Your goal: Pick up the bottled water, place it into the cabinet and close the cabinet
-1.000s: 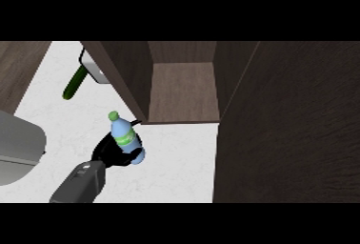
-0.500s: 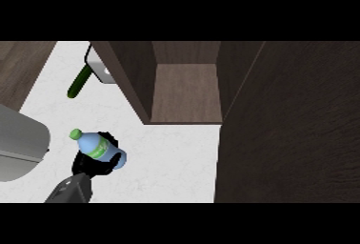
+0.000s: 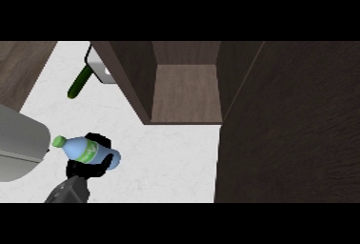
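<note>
A pale blue water bottle (image 3: pixel 91 151) with a green cap and green label lies tilted, its cap pointing left. My left hand (image 3: pixel 85 168) is shut on it from below, low at the left, above the white counter (image 3: pixel 169 152). The dark wooden cabinet (image 3: pixel 186 93) stands open up and to the right of the bottle, and its shelf holds nothing. Its door (image 3: pixel 288 124) is swung open and fills the right side. No right hand shows.
A grey rounded appliance (image 3: pixel 17 143) sits at the left edge, close to the bottle's cap. A long green vegetable (image 3: pixel 79 82) lies at the back left beside a white object (image 3: pixel 98 71), partly hidden behind the cabinet's left wall.
The hand with the bottle has moved left and down, away from the cabinet opening. The bottle has tipped from nearly upright to cap pointing left.
</note>
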Controlling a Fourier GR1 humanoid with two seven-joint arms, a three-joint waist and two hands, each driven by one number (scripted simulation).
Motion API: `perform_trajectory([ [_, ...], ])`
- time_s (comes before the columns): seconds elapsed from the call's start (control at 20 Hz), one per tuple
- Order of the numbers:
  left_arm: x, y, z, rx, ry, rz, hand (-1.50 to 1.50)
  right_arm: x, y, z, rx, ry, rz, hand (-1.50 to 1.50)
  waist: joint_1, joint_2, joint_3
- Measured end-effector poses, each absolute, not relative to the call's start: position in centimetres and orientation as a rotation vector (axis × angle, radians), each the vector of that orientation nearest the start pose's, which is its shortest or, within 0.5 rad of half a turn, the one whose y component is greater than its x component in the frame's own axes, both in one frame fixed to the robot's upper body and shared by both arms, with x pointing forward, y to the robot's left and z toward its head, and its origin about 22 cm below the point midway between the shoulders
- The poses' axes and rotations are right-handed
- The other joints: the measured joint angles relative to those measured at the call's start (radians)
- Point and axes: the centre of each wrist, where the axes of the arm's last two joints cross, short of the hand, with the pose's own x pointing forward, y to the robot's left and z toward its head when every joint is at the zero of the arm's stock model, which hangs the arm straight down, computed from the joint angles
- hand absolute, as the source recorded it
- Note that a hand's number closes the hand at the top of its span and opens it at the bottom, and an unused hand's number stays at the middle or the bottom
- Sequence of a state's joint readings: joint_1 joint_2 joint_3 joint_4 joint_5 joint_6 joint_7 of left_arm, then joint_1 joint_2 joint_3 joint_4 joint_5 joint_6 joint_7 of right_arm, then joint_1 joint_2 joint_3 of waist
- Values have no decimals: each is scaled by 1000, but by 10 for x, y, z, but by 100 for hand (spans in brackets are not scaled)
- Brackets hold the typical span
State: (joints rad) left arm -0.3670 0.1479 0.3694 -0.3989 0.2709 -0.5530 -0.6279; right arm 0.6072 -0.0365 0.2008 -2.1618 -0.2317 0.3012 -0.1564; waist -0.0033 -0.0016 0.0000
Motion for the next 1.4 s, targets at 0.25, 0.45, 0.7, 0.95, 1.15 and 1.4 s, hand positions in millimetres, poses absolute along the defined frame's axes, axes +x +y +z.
perform_trajectory([
  [0.25, 251, 298, -143, -468, -1515, 415, 150, 104, -228, 50, 395, -1790, -15, -150, 5, -2, 1],
  [0.45, 255, 289, -127, -498, -1524, 377, 150, 100, -227, 53, 403, -1780, -6, -150, 7, -3, 1],
  [0.7, 265, 263, -97, -522, -1549, 327, 150, 106, -223, 44, 405, -1778, -16, -150, 9, -3, 1],
  [0.95, 278, 234, -61, -512, -1595, 284, 150, 105, -222, 45, 420, -1773, -18, -150, 4, -2, 1],
  [1.15, 285, 207, -30, -507, -1623, 247, 150, 108, -225, 45, 426, -1771, -20, -150, 2, -2, 1],
  [1.4, 299, 174, 6, -471, -1643, 208, 150, 106, -220, 48, 431, -1776, -21, -150, -3, 0, 0],
])
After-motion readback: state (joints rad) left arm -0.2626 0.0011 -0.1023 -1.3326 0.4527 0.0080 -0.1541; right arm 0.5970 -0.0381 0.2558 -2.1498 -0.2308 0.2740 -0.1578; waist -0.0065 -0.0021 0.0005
